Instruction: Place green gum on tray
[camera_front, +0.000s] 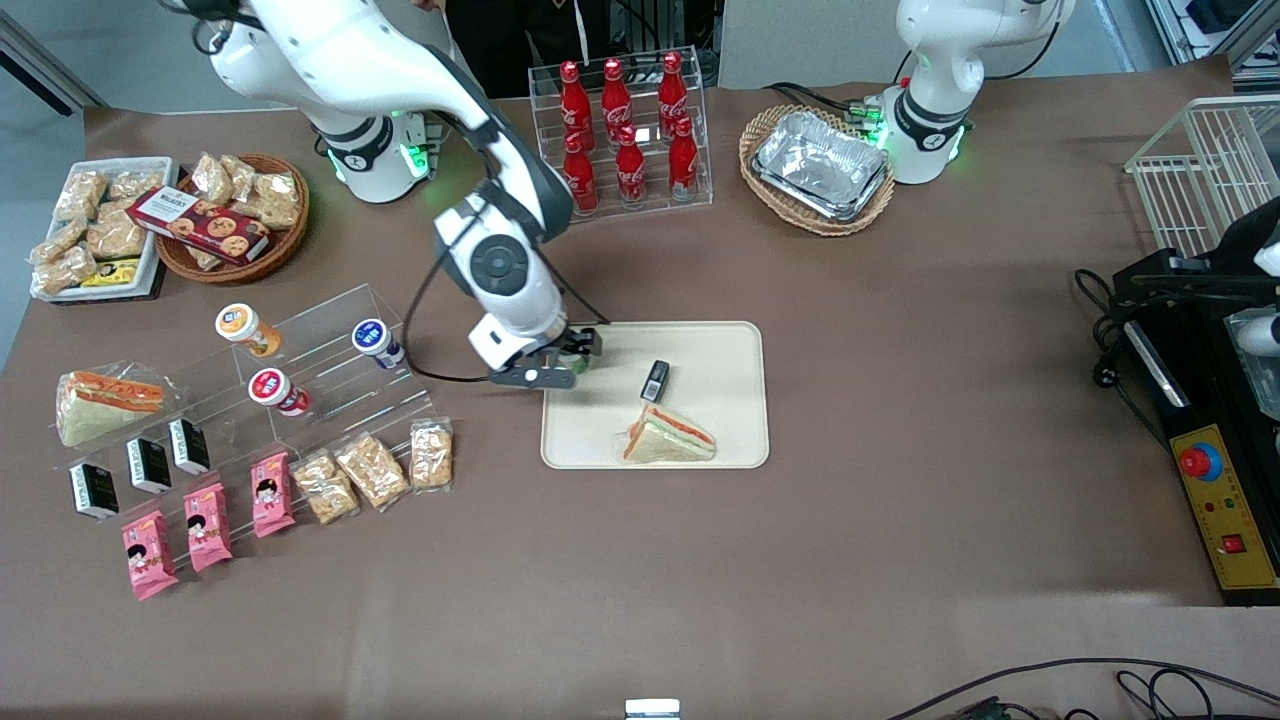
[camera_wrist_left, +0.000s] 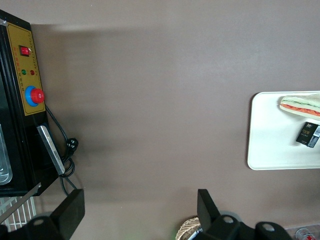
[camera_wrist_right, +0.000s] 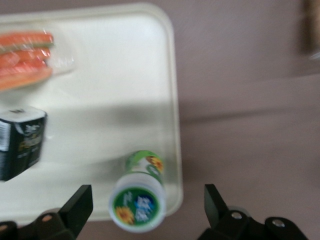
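Note:
The green gum (camera_wrist_right: 138, 200), a small green bottle with a white lid and a green label, rests on the cream tray (camera_wrist_right: 125, 75) just inside its rim, near the corner toward the working arm. My gripper (camera_wrist_right: 146, 196) is open, its black fingers (camera_wrist_right: 77, 205) wide apart on either side of the bottle and not touching it. In the front view the gripper (camera_front: 568, 362) hangs over that same corner of the tray (camera_front: 720, 360) and covers most of the bottle.
A wrapped sandwich (camera_front: 668, 438) and a small black box (camera_front: 655, 380) lie on the tray. An acrylic shelf (camera_front: 320, 370) toward the working arm's end holds an orange bottle (camera_front: 245, 328), a blue bottle (camera_front: 376, 340) and a red one (camera_front: 275, 390). Cola bottles (camera_front: 625, 130) and a wicker basket (camera_front: 815, 165) stand farther from the camera.

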